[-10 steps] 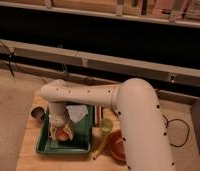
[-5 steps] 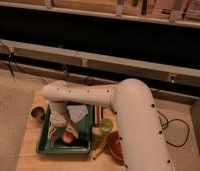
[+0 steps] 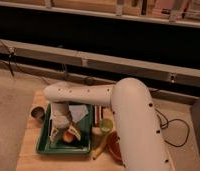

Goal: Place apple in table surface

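1. The white arm (image 3: 135,130) enters from the bottom right of the view as one thick section, rising up and leaning slightly left.
2. At the elbow (image 3: 130,92) it bends sharply, and the forearm (image 3: 88,94) runs almost level toward the left.
3. At the forearm's far left end, a rounded joint (image 3: 55,92) turns the arm downward.
4. The wrist (image 3: 60,114) hangs below that joint, close to vertical.
5. The gripper (image 3: 66,134) sits at the bottom of the wrist, pointing down. It is low in the left half of the view, well left of the thick section.
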Available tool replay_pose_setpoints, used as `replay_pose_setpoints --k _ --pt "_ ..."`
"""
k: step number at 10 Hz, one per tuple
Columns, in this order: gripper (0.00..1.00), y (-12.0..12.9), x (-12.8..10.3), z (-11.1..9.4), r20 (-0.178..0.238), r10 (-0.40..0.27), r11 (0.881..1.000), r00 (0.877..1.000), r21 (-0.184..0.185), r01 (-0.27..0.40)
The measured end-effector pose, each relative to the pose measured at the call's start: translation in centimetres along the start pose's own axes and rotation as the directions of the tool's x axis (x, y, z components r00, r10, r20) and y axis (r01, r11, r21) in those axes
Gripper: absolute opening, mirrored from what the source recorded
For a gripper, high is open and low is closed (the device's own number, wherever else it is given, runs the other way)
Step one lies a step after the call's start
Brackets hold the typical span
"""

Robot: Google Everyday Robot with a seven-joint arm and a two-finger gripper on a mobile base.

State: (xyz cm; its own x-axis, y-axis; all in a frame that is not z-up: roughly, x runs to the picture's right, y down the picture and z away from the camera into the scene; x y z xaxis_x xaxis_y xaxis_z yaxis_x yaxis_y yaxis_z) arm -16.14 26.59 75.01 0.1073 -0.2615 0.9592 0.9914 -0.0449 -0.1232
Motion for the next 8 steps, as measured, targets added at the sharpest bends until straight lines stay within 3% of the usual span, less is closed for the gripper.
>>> replay_pose_setpoints --k 5,7,8 --pt "0.80 3.0 0.6 0.6 -0.005 0.072 0.997 0.997 -0.029 -0.072" --pt "0.80 4.1 0.7 0.5 -0.046 0.111 0.993 0.993 -0.041 -0.112" --pt "0.80 4.3 0.8 0.4 -0.086 0.122 0.990 0.989 -0.055 -0.127"
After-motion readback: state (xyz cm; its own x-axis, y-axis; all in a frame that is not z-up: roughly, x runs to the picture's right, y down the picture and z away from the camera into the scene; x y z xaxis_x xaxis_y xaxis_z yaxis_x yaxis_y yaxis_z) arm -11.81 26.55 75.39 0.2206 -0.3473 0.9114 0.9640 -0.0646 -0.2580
